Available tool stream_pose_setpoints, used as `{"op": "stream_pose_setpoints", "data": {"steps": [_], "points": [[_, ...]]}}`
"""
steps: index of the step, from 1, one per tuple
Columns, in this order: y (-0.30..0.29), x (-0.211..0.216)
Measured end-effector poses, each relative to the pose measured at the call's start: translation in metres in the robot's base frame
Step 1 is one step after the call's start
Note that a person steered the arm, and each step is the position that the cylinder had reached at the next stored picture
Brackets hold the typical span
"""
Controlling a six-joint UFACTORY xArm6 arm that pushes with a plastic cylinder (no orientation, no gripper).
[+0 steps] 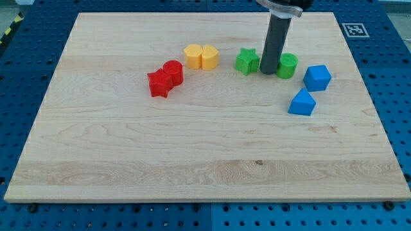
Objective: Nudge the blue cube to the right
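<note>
Near the board's top edge, right of centre: my tip (pixel 268 72) rests on the wood between two green blocks.
Tool state: no jaws at all, only a straight dark rod, so nothing is held, wide or narrow.
Blue cube (pixel 317 77): close to the right edge, in the upper half, right of my tip with one block between us.
Why I sit here, as I judge it: I am on the cube's left side, the side a rightward push must come from, though slightly above its line.
In the way: the green cylinder (pixel 287 65) touches, or nearly touches, my rod on its right; a straight slide would shove it first.
Likely need: drop toward the bottom edge a little, pass under the cylinder, then push right.
Green star (pixel 246 61): just beside my rod on its left.
Blue wedge (pixel 302 102): just below and left of the cube, close enough to catch if I swing low.
Yellow pair (pixel 201 56): two blocks touching, near the top edge, left of centre.
Red pair (pixel 165 79): star and cylinder touching, further left, well clear.
Board (pixel 192 167): pale wood, bare across the lower half.
</note>
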State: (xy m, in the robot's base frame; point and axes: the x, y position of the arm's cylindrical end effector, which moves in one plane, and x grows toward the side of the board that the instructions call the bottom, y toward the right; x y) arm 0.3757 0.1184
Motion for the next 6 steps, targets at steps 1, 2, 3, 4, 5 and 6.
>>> {"op": "stream_pose_setpoints", "data": {"steps": [1, 2, 3, 4, 5, 6], "points": [[0.0, 0.023], [0.007, 0.036], [0.028, 0.036], [0.054, 0.035], [0.059, 0.026], [0.057, 0.014]]}}
